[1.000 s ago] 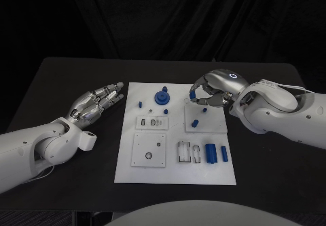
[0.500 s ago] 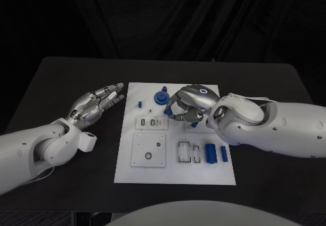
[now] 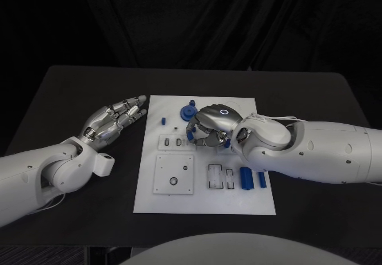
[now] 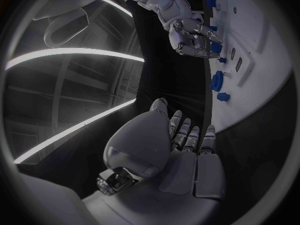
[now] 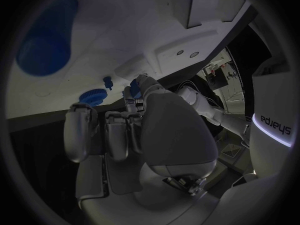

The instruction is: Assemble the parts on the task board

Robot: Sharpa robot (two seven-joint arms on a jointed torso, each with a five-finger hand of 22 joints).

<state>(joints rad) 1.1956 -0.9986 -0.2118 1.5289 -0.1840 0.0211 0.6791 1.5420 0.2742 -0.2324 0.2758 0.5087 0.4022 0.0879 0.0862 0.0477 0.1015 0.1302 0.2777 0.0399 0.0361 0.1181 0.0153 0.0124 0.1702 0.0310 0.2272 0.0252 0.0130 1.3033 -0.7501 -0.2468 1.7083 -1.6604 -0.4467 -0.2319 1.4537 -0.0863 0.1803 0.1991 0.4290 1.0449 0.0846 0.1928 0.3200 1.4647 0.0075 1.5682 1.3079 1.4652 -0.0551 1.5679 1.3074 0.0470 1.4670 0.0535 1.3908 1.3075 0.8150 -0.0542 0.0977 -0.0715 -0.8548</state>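
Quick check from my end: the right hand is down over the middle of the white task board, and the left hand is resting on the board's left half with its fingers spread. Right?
Not quite. The left hand is held off the white task board, above the black table beside its left edge, fingers spread and holding nothing; the head view shows this. The right hand is indeed down over the board's middle.

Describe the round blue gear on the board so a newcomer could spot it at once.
Start at the white board in the middle of the black table and go to its far edge, away from the robot. The blue gear sits there, just beyond the right hand. It is a wide round disc with a knob on top, while the blue pieces near it are small pegs.
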